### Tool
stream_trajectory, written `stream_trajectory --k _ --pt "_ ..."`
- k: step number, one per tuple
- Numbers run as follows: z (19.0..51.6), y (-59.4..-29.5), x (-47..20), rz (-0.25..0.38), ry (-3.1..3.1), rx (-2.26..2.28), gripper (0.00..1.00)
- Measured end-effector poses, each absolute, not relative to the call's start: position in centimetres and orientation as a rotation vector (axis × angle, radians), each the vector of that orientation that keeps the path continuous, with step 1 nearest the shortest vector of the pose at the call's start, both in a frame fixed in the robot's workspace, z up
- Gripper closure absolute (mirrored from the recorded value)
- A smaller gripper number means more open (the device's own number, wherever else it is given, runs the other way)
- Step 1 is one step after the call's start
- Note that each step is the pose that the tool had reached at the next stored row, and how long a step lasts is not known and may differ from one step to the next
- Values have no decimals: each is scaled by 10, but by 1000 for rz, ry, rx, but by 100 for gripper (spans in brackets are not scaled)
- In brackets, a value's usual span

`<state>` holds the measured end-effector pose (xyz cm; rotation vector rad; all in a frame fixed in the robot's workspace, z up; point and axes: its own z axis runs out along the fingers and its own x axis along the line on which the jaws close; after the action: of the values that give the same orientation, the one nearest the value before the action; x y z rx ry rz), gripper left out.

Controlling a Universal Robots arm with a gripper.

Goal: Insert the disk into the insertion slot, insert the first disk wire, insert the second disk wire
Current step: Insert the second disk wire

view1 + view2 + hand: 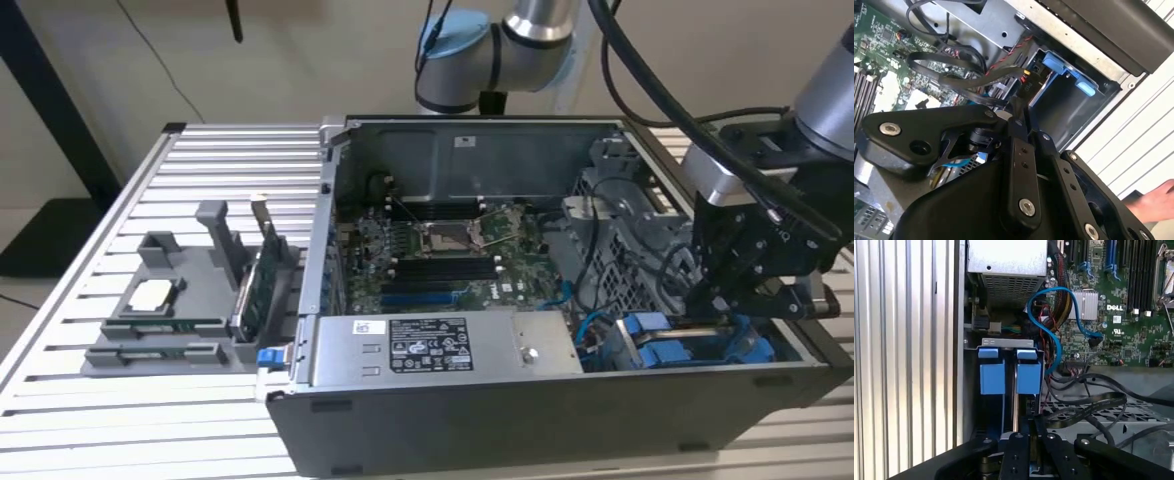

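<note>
Down in the case's near right corner, the claw (750,290) hangs over the slot (1010,371), its fingers together on a black wire (1089,407); the disk (1015,405) stands in the slot, just beneath.

Slatted pale metal bench (80,330) across the exterior view, ribs running side to side. Behind it, toward twelve o'clock, a plain beige wall (307,50), evenly lit. At nine to eleven o'clock, a dark upright post (54,90) and a thin black cable (147,50) hanging down the wall.
</note>
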<state>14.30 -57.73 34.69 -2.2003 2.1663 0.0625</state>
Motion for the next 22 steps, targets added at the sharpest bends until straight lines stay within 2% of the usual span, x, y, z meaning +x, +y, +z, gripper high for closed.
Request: stream_trajectory --k 22 --pt "337 -574 144 52 2162 -2197 84"
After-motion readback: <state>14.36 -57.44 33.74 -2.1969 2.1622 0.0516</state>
